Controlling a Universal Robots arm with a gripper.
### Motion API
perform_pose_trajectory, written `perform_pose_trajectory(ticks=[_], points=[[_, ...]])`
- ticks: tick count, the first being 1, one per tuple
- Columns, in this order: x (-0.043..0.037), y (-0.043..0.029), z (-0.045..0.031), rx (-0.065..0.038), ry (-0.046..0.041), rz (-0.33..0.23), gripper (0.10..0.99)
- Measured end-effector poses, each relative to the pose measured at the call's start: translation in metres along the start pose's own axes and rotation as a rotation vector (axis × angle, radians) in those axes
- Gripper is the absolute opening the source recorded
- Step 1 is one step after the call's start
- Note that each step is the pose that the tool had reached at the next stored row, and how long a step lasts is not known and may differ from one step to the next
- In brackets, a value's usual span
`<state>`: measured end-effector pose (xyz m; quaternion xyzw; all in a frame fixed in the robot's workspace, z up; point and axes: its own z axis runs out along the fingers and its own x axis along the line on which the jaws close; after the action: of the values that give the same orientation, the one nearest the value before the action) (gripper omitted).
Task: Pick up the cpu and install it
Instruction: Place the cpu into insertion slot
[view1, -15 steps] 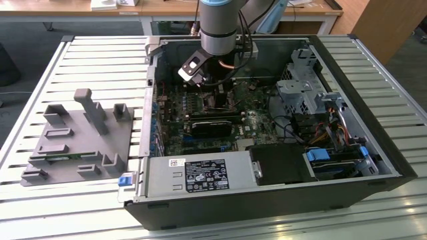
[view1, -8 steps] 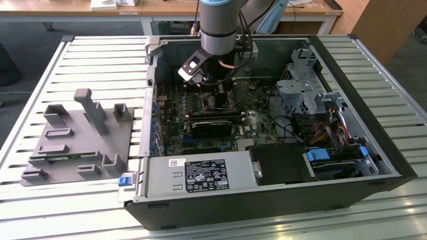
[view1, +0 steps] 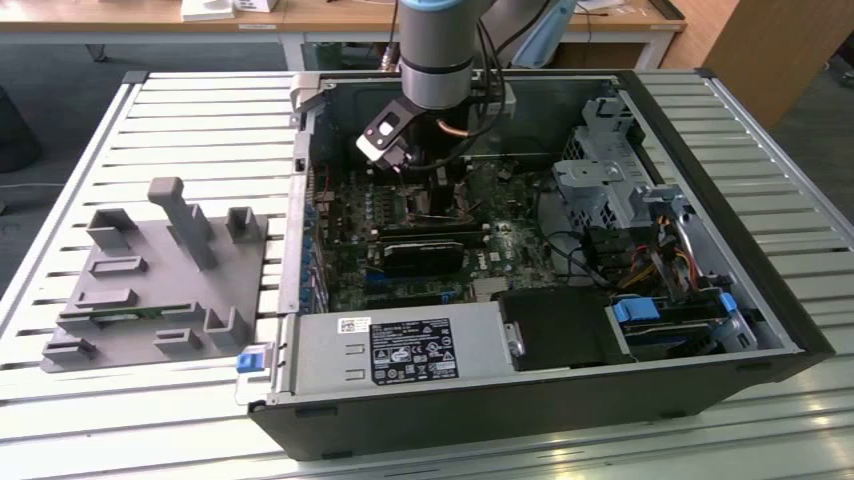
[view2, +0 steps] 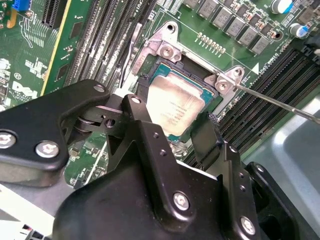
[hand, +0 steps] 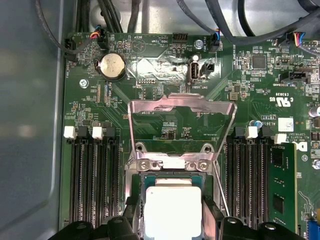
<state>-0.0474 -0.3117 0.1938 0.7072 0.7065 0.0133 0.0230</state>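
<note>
You are looking at a black two-fingered claw (view2: 170, 117) hanging inside an open computer case (view1: 534, 420). Its fingers (view2: 142, 120) are wide open at two opposite edges of the cpu (view2: 176, 100), so it is not holding the chip. The cpu is sitting between the fingers, directly over the open socket (view2: 165, 50) beneath the claw. Whether it is fully seated, you cannot tell. The hinged load plate (hand: 182, 101) is standing raised just beyond the claw, and the thin lever (view2: 280, 103) is lying beside it. The danger is that a slightly tilted or offset chip could be bending socket contacts. A finger could also be catching on the socket frame.
</note>
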Motion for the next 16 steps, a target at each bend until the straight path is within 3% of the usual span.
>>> perform_pose_trajectory(ticks=[6,7,8,10,13,16], points=[[-0.0001,0.0004,-0.0068,0.000,-0.0003,0.000,0.596],[-0.0001,0.0004,-0.0076,0.000,-0.0006,0.000,0.537],[-0.0001,0.0004,-0.0082,0.000,-0.0014,0.000,0.537],[-0.0001,0.0005,-0.0093,0.000,-0.0032,0.000,0.420],[-0.0001,0.0005,-0.0101,0.000,-0.0070,0.000,0.361],[-0.0001,0.0006,-0.0106,0.000,-0.0090,0.000,0.243]])
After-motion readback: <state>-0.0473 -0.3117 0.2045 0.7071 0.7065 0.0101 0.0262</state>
